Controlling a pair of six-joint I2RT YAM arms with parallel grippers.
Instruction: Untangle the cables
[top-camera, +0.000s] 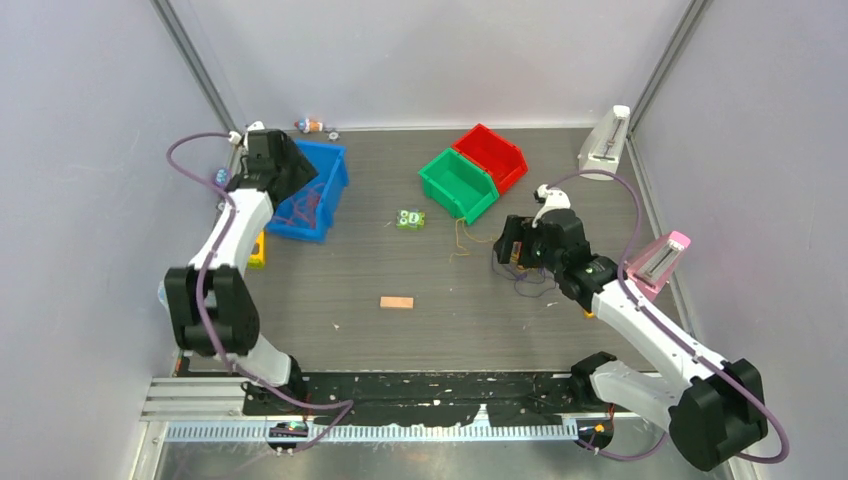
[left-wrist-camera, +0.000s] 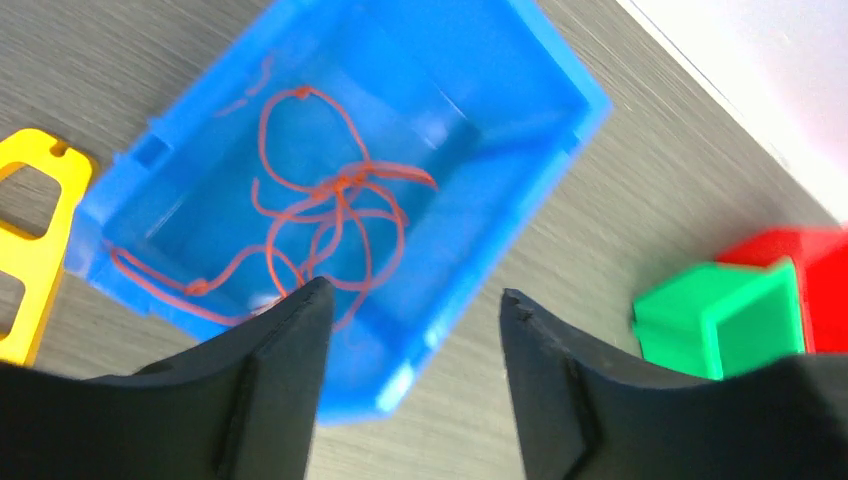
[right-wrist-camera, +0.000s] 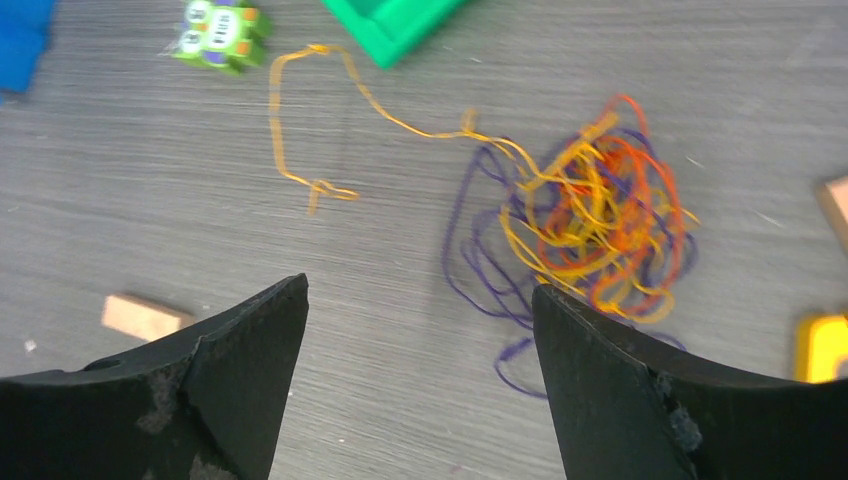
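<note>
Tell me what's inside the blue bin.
The blue bin holds a looped red-orange cable lying on its floor. The left tool hides the near edge, so anything there is unseen.

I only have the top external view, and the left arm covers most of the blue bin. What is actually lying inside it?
Observer: One red-orange cable lies loose on the floor of the blue bin, looped over itself, with small knots along it.
Operator: Is the left gripper clamped on any of it?
Observer: No. The left gripper is open over the bin, with nothing pinched.
Operator: The pile by the right arm is a smudge to me. Which colours are in it?
Observer: The tangle mixes orange, yellow and purple strands. One yellow strand trails out of it toward the green bin.
</note>
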